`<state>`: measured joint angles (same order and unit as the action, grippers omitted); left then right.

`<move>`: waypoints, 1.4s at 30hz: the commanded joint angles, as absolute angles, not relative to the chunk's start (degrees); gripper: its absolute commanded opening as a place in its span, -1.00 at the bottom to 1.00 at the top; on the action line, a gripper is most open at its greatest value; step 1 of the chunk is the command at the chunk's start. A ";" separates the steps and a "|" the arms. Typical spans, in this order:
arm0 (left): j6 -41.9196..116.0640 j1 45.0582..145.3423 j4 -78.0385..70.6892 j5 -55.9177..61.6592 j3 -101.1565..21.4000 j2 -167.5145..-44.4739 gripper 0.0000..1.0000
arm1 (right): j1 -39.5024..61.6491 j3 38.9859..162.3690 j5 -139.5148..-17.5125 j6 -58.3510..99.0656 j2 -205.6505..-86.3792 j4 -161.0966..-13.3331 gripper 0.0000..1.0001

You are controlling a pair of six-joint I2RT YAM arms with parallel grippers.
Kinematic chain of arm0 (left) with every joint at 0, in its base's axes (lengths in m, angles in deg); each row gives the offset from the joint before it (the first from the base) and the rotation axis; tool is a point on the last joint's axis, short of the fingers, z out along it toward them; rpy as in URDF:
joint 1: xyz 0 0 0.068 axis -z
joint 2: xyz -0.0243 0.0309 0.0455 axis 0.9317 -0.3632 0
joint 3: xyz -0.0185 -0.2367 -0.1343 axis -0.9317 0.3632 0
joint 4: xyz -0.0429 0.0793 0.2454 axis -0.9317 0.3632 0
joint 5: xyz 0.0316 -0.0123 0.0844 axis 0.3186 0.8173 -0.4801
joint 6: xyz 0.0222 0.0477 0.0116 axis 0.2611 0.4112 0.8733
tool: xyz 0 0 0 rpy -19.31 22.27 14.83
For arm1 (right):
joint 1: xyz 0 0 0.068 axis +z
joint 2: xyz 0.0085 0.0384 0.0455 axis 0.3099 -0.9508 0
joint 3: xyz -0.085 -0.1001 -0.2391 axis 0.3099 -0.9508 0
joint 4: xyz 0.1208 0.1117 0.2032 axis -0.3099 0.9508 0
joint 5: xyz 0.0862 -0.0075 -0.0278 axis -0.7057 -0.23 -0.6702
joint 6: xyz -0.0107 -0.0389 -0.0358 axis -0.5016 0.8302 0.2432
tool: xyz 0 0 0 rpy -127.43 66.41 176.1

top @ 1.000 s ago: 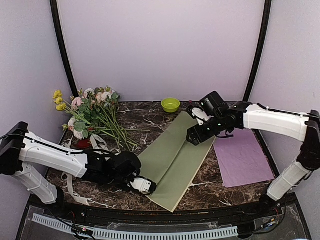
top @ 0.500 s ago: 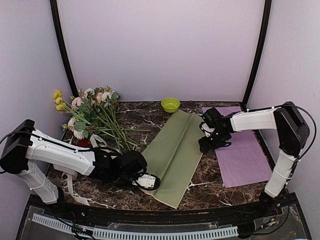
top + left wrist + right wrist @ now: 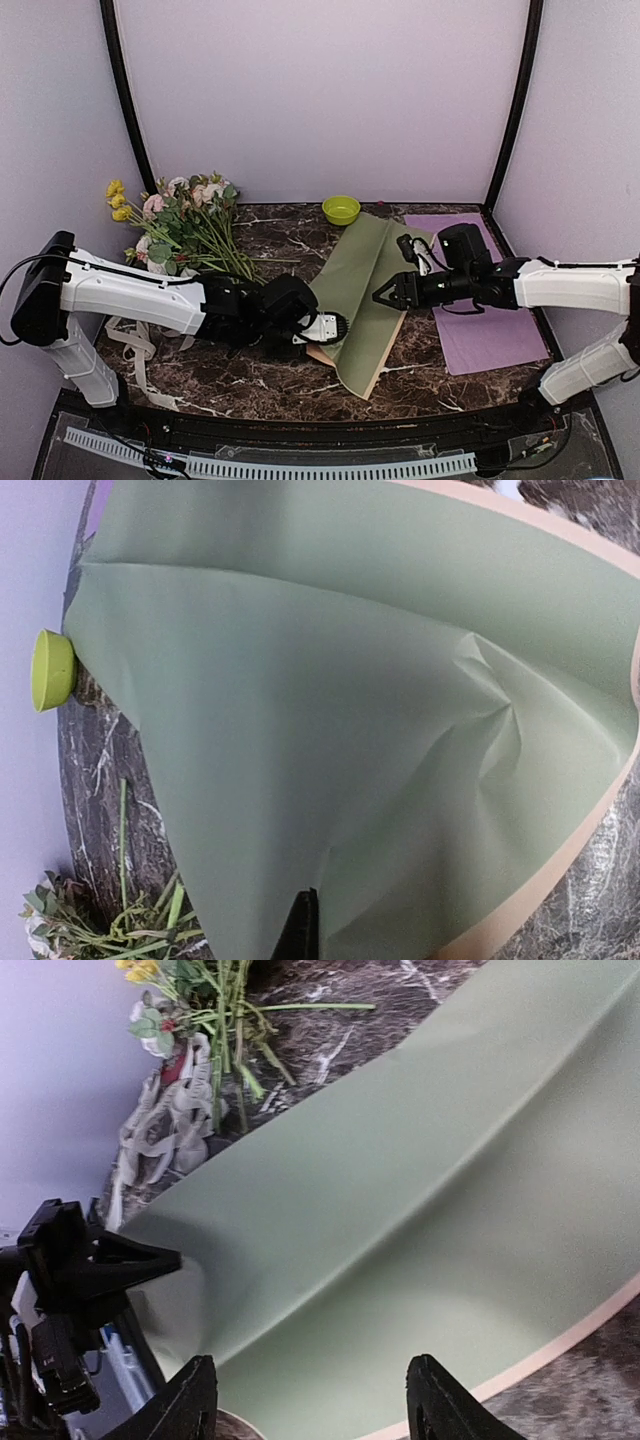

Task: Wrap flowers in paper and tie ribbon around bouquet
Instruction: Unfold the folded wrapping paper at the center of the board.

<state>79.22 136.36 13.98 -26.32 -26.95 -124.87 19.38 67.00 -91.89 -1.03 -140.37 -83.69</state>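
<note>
The paper (image 3: 365, 285) is a sage-green sheet lying on a peach-tan sheet (image 3: 322, 354), bulging up along its middle. My left gripper (image 3: 330, 327) is shut on the green sheet's near left edge and holds it raised; in the left wrist view only the dark fingertips (image 3: 300, 925) show against the paper (image 3: 330, 710). My right gripper (image 3: 384, 294) hovers open over the paper's right side, its fingers (image 3: 192, 1400) wide apart above the sheet (image 3: 400, 1210). The flowers (image 3: 190, 225) lie at the back left. The ribbon (image 3: 128, 345) trails in loops at the left. No bouquet shows.
A lime-green bowl (image 3: 341, 209) stands at the back centre, touching the paper's far corner (image 3: 52, 668). A flat purple sheet (image 3: 485, 320) lies at the right under my right arm. Black frame posts rise at both back corners.
My left gripper has dragged the paper's near left edge to the right and up, so the sheet is narrower and bulged. My right arm has swung low over the paper's right side, its jaws narrowing.
</note>
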 commanded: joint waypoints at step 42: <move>8.37 101.10 -12.08 -3.41 -0.53 -98.21 -1.00 | -12.16 84.31 -91.21 -3.15 -168.20 -86.87 0.15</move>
